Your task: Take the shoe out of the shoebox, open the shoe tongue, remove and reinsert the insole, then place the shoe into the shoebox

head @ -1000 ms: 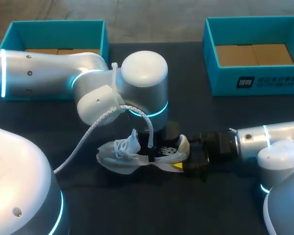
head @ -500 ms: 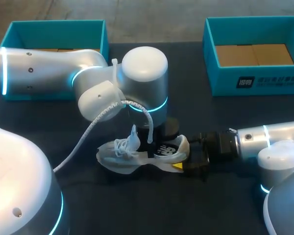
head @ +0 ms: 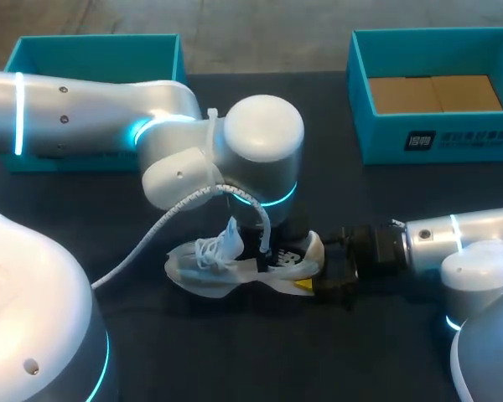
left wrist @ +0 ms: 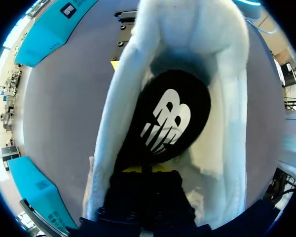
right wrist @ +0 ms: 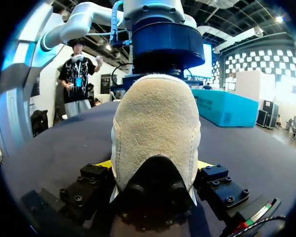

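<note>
Teal shoebox (head: 436,138) holds cardboard (head: 432,92); shoe (head: 226,272) lies outside.

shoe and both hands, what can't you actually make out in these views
Left wrist view: whether the left hand holds the insole is unclear; the hand's dark body covers the insole's near part.
Head view: the left arm hides that hand, the middle of the shoe and much of the floor of the left teal box.
Right wrist view: the heel blocks everything ahead of it on the shoe.
</note>
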